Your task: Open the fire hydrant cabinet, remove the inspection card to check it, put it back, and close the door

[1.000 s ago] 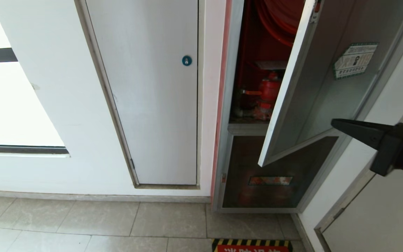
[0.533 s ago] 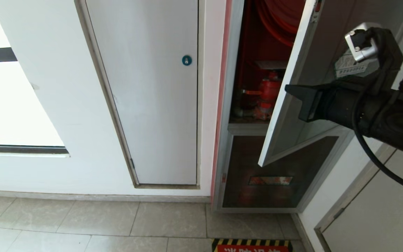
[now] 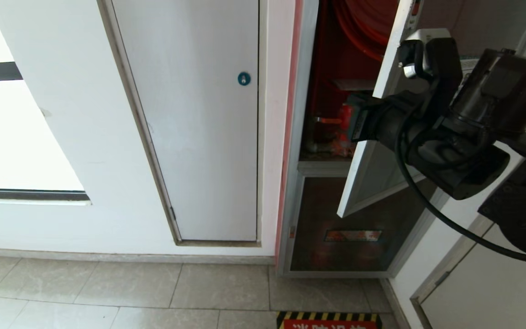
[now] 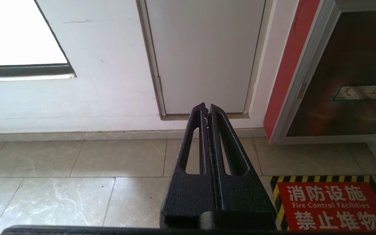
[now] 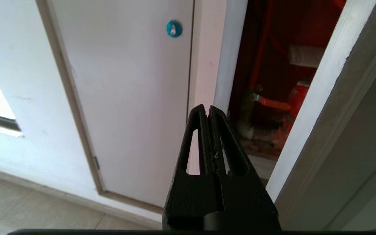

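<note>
Since one second ago, the right arm has come up from the right edge of the head view to the upper right, and now it stands in front of the door (image 3: 372, 169). Its right end effector (image 3: 353, 119) points toward the left of the frame, at the free edge of the door and the opening of the fire hydrant cabinet (image 3: 300, 137). The two fingers are pressed together and they grip nothing; in the right wrist view the closed tips (image 5: 207, 109) lie before the silver frame, with the red valve (image 5: 297, 98) and the door edge on the right side of that frame.

The door is half open, hinged at the right. The arm's black body and cable cover most of the glass, so the sticker on it is hidden almost fully. Inside the cabinet only a narrow strip can be seen: part of the red hose reel (image 3: 359, 27) at the top and a whitish flat piece (image 3: 352, 84) below it. I cannot tell if this piece is the inspection card. The valve is mostly behind the end effector in the head view.

The left end effector (image 4: 207, 107) is also closed and empty. It is low, over the floor tiles (image 4: 77, 163), with a red floor sign (image 4: 331, 209) in the lower right of its frame. This arm does not appear in the head view.
</note>
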Tool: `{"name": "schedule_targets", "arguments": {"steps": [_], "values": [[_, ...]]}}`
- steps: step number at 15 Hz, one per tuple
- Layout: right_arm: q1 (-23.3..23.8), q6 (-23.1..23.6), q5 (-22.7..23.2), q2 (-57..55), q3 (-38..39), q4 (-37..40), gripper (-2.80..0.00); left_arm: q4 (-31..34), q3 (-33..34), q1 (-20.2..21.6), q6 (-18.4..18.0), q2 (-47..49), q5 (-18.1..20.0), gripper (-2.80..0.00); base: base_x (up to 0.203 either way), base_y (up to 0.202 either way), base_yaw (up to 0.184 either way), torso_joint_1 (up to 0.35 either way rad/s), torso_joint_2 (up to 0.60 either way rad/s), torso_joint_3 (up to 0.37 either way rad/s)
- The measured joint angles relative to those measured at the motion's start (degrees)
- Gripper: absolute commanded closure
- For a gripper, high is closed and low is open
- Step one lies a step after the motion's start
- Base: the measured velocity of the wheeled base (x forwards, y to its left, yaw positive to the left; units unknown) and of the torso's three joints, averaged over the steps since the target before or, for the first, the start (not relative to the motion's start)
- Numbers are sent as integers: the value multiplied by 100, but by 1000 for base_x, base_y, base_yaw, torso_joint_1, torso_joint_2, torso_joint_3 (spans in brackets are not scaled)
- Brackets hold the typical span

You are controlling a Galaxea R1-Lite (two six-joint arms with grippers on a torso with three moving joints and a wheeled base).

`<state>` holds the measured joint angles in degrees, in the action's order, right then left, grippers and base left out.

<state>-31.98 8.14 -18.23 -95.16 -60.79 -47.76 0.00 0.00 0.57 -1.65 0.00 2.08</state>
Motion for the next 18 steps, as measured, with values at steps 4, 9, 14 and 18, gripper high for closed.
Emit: {"name": "schedule_targets", "arguments": {"steps": [4, 9, 14, 18], "values": [[11, 128, -196, -242, -107, -362, 0, 0, 0, 2, -2, 0, 1, 0, 0, 0, 0, 0, 0, 0], [49, 360, -416, -621, -567, -757, 0, 0, 0, 2, -2, 0, 2, 0, 0, 0, 0, 0, 0, 0], [166, 464, -486, -923, -773, -946, 0, 0, 0, 2, 0, 0, 0, 0, 0, 0, 0, 0, 0, 0], [247, 464, -477, -1020, -848, -1127, 0, 0, 0, 2, 0, 0, 2, 0, 0, 0, 0, 0, 0, 0]]}}
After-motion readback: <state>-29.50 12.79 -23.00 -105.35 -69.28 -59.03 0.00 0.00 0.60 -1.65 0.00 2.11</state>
